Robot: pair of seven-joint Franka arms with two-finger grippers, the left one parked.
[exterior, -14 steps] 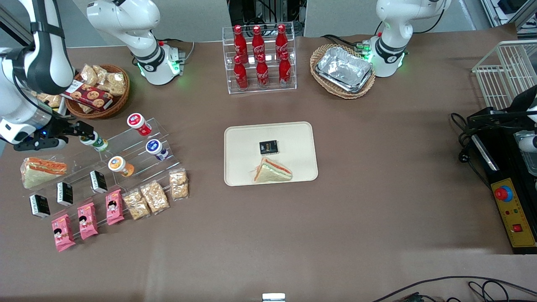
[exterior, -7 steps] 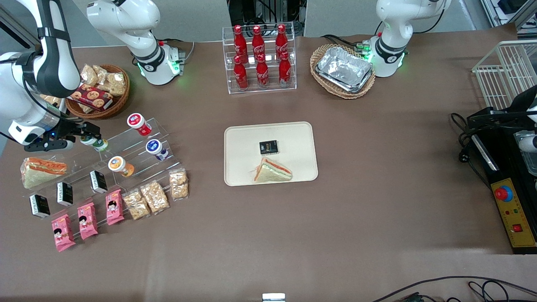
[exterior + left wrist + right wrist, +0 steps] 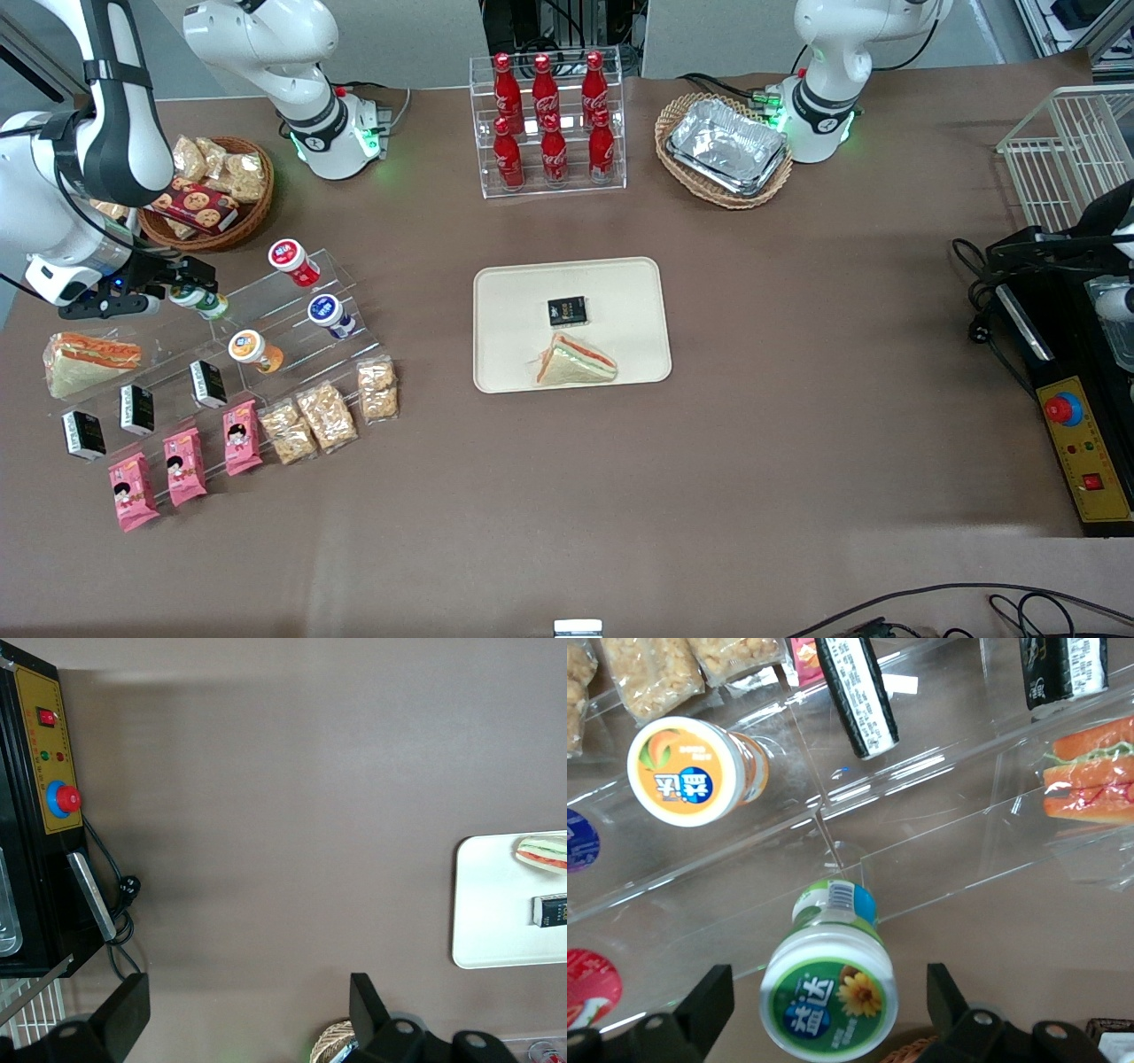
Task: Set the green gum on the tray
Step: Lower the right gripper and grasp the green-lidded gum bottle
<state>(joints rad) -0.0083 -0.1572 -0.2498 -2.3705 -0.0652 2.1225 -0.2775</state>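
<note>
The green gum stands on the top step of a clear acrylic stepped rack at the working arm's end of the table, its white cap with the green-and-yellow label tipped up toward the wrist camera. The gripper is down around it: in the right wrist view one dark finger shows on each side of the cap, both a little clear of it, so the jaws stand open, straddling the bottle with nothing clamped. In the front view the gripper sits right at the bottle, partly covering the cap. On the rack's next step down, nearer the front camera, is an orange-bodied bottle, and beside it a blue-capped one; a red-capped bottle shares the top step. Black packets sit lower down, and a wrapped sandwich is on the top step. The cream tray lies at mid-table, well apart from the gum, bearing a small black packet and a sandwich wedge.
</note>
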